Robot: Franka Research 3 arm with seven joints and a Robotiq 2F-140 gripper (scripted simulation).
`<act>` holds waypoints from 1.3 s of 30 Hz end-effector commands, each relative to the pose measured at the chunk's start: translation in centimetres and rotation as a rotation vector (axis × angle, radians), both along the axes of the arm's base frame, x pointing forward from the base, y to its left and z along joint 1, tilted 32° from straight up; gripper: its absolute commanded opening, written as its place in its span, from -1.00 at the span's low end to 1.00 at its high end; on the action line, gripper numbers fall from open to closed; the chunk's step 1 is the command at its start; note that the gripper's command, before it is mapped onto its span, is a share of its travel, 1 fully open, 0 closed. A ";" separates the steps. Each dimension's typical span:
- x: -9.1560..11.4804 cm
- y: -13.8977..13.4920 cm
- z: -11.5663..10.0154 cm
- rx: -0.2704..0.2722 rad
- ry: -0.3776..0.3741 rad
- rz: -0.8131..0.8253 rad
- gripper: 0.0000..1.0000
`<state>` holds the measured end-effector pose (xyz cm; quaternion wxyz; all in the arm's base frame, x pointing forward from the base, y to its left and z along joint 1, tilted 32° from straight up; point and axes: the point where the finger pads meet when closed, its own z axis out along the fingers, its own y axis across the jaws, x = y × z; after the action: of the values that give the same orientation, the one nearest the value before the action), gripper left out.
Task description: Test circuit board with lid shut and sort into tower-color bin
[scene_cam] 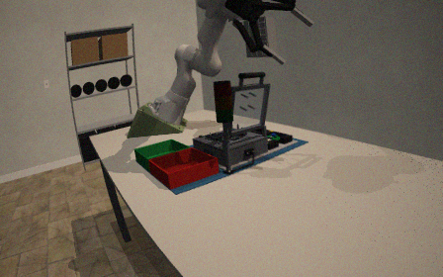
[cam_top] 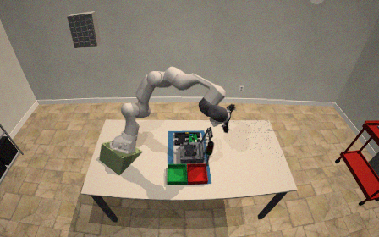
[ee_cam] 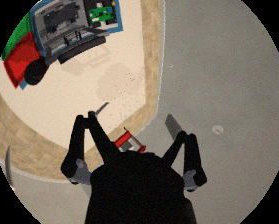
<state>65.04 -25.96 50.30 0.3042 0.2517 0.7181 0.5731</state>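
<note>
The green circuit board (cam_top: 193,136) (ee_cam: 99,14) lies in the black tray (cam_top: 180,136) (scene_cam: 279,136) at the far end of the blue bench mat (cam_top: 170,146) (scene_cam: 194,185). The tester (cam_top: 189,153) (scene_cam: 230,144) (ee_cam: 62,24) stands beside the tray with its clear lid (scene_cam: 251,106) upright and open. The signal tower (cam_top: 210,146) (scene_cam: 223,104) looks unlit. The green bin (cam_top: 177,174) (scene_cam: 160,147) (ee_cam: 15,31) and the red bin (cam_top: 197,173) (scene_cam: 184,166) (ee_cam: 19,60) stand side by side. My gripper (cam_top: 229,117) (scene_cam: 298,43) (ee_cam: 138,113) is open and empty, high above the table, to the right of the tester.
The arm's green base block (cam_top: 118,157) (scene_cam: 151,124) stands at the table's left. A red cart (cam_top: 373,161) (ee_cam: 129,141) stands on the floor to the right. A metal shelf (scene_cam: 102,89) stands by the wall.
</note>
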 end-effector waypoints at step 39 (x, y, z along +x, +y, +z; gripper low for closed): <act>-11.0 13.2 -0.4 0.107 0.749 -0.117 1.00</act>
<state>55.00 -13.28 50.44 0.0801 0.4422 0.7595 0.4704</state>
